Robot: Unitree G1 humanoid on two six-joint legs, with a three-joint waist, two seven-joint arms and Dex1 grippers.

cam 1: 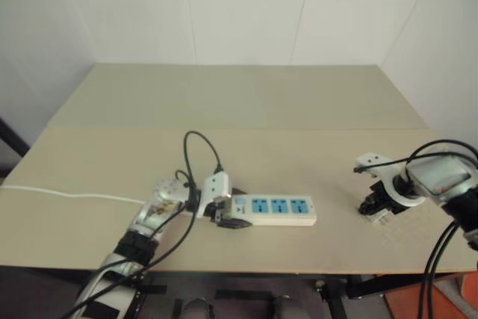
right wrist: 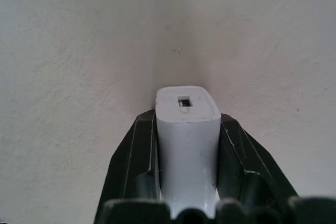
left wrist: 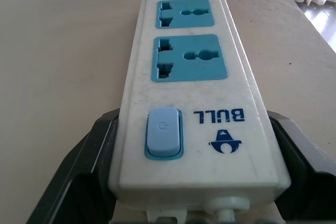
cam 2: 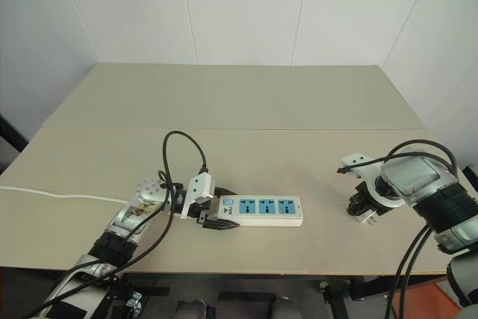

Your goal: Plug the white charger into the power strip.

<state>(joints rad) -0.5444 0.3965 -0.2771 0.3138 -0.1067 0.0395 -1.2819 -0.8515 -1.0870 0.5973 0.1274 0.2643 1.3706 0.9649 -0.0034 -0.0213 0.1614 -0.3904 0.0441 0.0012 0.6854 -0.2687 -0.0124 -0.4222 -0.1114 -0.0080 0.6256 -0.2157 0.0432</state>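
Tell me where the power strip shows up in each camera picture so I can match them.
Left eye: power strip, lower centre of the table.
Right eye: same place, slightly further left.
Left wrist: close up, its switch end between the black fingers.
Right wrist: not in it.
Shared landmark: the blue outlets.

You can't see the white charger [right wrist: 187, 145] prongs in the right wrist view; black fingers [right wrist: 134, 166] cover its sides. Power strip [left wrist: 191, 77] far end is cut off; its cord [cam 1: 71, 196] leaves the frame edge.
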